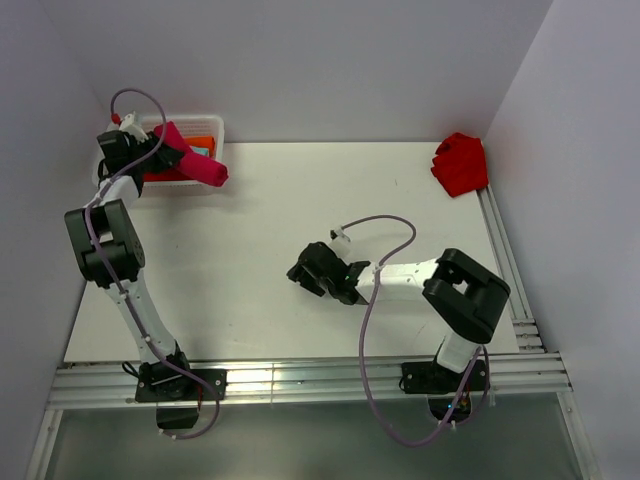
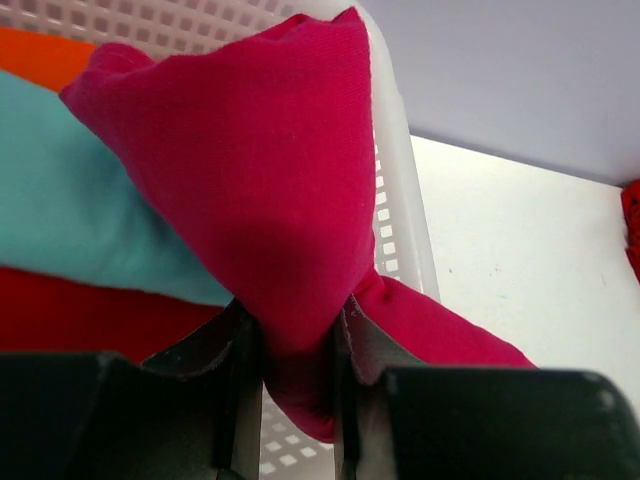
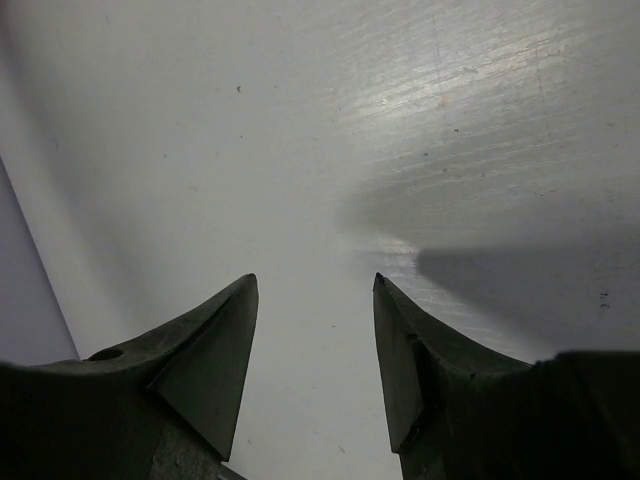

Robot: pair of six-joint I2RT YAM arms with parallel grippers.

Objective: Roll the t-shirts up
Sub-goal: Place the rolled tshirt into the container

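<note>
- The counter [image 1: 250,220] is the biggest thing here, and its middle carries no spread or rolled shirt. I judge the task well along: the rolled crimson tee is going into the basket with three others, and the scarlet tee is left to do.
- The white basket [image 1: 215,125] sits at the counter's far corner on my left side. It takes the rolled shirts.
- Inside the basket lie a teal tee [image 2: 90,210], an orange tee [image 2: 30,55] at the back by the perforated wall, and a red tee [image 2: 60,310] nearest my wrist. All three are neatly rolled or folded.
- The crimson tee [image 2: 260,170] is half out of the basket. One end sticks out over the rim in the air, and the other end rises from my grip.
- A scarlet tee [image 1: 461,163] lies crumpled well apart from the basket, at the opposite far corner. It is merely heaped, not rolled.
- My left jaws, right at the basket's rim, are pinched tight on that crimson roll.
- My right jaws hover well apart from the basket over bare counter, parted and holding nothing.
</note>
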